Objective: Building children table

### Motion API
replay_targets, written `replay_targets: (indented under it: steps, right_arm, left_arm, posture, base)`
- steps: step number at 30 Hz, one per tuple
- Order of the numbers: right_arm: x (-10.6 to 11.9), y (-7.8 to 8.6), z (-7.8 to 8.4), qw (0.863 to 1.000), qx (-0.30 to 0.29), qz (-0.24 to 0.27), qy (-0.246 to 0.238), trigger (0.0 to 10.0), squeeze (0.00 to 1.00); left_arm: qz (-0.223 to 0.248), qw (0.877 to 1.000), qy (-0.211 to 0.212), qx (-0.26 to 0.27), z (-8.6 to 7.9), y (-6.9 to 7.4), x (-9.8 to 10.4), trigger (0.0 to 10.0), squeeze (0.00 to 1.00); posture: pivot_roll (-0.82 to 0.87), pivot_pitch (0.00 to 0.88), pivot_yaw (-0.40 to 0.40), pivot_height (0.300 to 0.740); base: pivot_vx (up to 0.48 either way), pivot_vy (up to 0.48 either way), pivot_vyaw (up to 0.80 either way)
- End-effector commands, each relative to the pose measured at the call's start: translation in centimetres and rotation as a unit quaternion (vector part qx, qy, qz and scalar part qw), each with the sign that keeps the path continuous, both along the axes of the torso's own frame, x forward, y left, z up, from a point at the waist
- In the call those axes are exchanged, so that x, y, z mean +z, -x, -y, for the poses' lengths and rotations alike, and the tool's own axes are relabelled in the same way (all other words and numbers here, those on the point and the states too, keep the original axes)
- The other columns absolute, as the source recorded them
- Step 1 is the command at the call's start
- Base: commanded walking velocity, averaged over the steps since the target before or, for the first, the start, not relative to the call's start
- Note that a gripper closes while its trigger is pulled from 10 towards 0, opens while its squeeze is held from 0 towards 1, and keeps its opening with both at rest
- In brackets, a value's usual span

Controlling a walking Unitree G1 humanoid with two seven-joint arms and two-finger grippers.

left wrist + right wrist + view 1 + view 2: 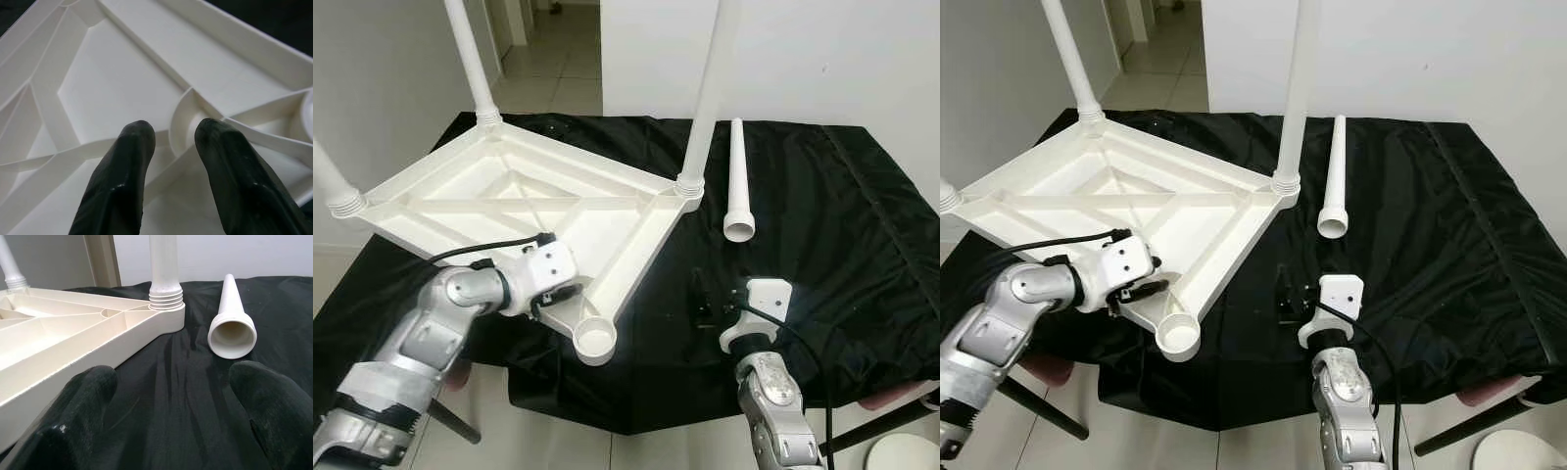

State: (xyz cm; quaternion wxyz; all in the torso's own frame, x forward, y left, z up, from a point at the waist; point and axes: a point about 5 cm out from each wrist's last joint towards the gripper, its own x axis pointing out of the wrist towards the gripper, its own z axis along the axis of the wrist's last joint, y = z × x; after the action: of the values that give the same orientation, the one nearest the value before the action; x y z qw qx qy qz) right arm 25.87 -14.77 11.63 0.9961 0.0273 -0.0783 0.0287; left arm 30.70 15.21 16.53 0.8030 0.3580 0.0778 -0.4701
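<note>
Upturned white plastic tabletop, three legs fitted, fourth socket empty. Left gripper parted over ribs. Right gripper wide open, loose white tapered leg at 12 o'clock. Next: grasp leg.

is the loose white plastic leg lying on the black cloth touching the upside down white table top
Apart. The right wrist view shows black cloth between the loose white plastic leg and the upturned white plastic table top; the left eye view shows the same gap.
</note>
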Motion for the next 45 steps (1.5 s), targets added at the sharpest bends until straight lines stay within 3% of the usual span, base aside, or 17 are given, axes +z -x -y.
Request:
replay_targets:
  steps: [1,2,6,10,11,12,19,26,30,31,32,36,38,45]
  right_arm:
    - [-0.3,0.0,-0.1,1.0,0.0,-0.003,0.002,10.0,0.0]
    - [-0.3,-0.1,-0.2,1.0,0.002,-0.003,0.002,10.0,0.0]
    - [-0.3,-0.3,-0.3,1.0,0.004,-0.002,0.001,10.0,0.0]
    - [-0.3,-0.3,-0.4,1.0,0.005,-0.001,0.001,10.0,0.0]
    - [-0.3,-0.3,-0.4,1.0,0.004,0.0,0.001,10.0,0.0]
    - [-0.3,-0.3,-0.4,1.0,0.004,0.0,0.001,10.0,0.0]
    - [-0.2,-0.4,-0.4,1.0,0.007,0.001,0.002,10.0,0.0]
    - [0.2,-0.8,-0.3,1.0,0.008,0.007,0.006,10.0,0.0]
    - [0.3,-0.9,-0.2,1.0,0.008,0.009,0.008,10.0,0.0]
    - [0.4,-0.9,-0.2,1.0,0.006,0.01,0.008,10.0,0.0]
    - [0.4,-0.9,-0.2,1.0,0.006,0.01,0.008,10.0,0.0]
    - [0.4,-0.8,-0.2,1.0,0.006,0.01,0.008,10.0,0.0]
    - [0.4,-0.7,-0.1,1.0,-0.001,0.01,0.007,10.0,0.0]
    - [0.4,-0.7,0.0,1.0,-0.008,0.01,0.007,10.0,0.0]
  left_arm:
    - [-0.002,1.0,-0.001,-0.007,-0.5,-0.1,0.3,10.0,0.0]
    - [-0.02,1.0,-0.008,-0.022,-1.1,-0.3,0.4,10.0,1.0]
    - [-0.044,0.996,-0.053,-0.052,-2.2,-0.9,0.2,10.0,1.0]
    - [-0.031,0.995,-0.083,-0.053,-2.4,-1.8,0.1,10.0,1.0]
    - [-0.028,0.995,-0.087,-0.051,-2.3,-2.1,0.0,10.0,0.78]
    - [-0.025,0.994,-0.091,-0.047,-2.3,-2.4,0.0,10.0,0.0]
    - [-0.01,0.996,-0.085,-0.008,-1.9,-4.2,0.0,10.0,0.0]
    - [-0.006,0.994,-0.111,0.016,-1.4,-6.0,-0.4,10.0,0.0]
    - [-0.014,0.992,-0.125,0.009,-1.0,-6.3,-0.8,10.0,0.0]
    - [-0.032,0.987,-0.156,-0.021,-0.8,-6.2,-1.6,10.0,0.0]
    - [-0.04,0.986,-0.16,-0.029,-0.7,-6.1,-1.8,10.0,0.0]
    - [-0.044,0.985,-0.161,-0.034,-0.7,-6.0,-1.9,10.0,0.0]
    - [-0.069,0.983,-0.167,-0.028,-0.5,-6.0,-2.8,10.0,0.0]
    - [-0.069,0.983,-0.165,-0.031,0.2,-6.1,-3.0,10.0,0.0]
  posture:
    - [0.0,0.006,0.049,0.74]
    - [0.0,0.0,0.05,0.74]
    - [0.0,0.0,0.053,0.74]
    - [0.0,0.0,0.054,0.74]
    - [0.0,0.0,0.055,0.74]
    - [0.0,0.0,0.055,0.74]
    - [-0.01,0.0,0.047,0.74]
    - [-0.01,0.0,0.041,0.74]
    - [-0.02,0.006,0.043,0.74]
    - [-0.03,0.014,0.046,0.74]
    - [-0.03,0.014,0.046,0.74]
    - [-0.03,0.014,0.046,0.74]
    - [-0.04,0.02,0.055,0.74]
    - [-0.05,0.025,0.059,0.74]
  base:
    - [0.0,0.0,0.0]
    - [0.0,0.0,0.0]
    - [0.0,0.0,0.0]
    - [0.0,0.0,0.0]
    - [0.0,0.0,0.0]
    - [0.0,0.0,0.0]
    - [0.0,0.0,0.0]
    - [0.0,0.0,0.0]
    - [0.0,0.0,0.0]
    - [0.0,0.0,0.0]
    - [0.0,0.0,0.0]
    - [0.0,0.0,0.0]
    - [0.0,0.0,0.0]
    - [0.0,0.0,0.0]
